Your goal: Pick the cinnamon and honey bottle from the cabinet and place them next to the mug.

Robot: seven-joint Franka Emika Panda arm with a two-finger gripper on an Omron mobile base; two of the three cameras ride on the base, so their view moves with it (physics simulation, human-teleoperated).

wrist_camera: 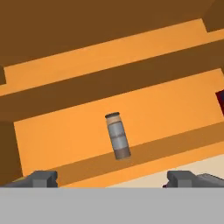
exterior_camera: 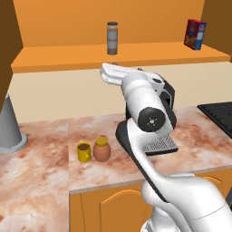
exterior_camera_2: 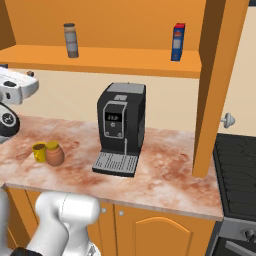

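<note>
Standing upright in the cabinet (exterior_camera: 122,56) — the cinnamon (exterior_camera: 112,38), alone mid-shelf.

A cream wall (exterior_camera: 54,97) runs behind a reddish marbled counter (exterior_camera_2: 165,172). Orange cupboard doors (exterior_camera_2: 160,232) sit under the counter's front edge. A black coffee machine (exterior_camera_2: 121,127) stands near the counter's back edge. A dark stove (exterior_camera_2: 237,165) adjoins the counter's right end, past a brown upright panel (exterior_camera_2: 215,85).
</note>
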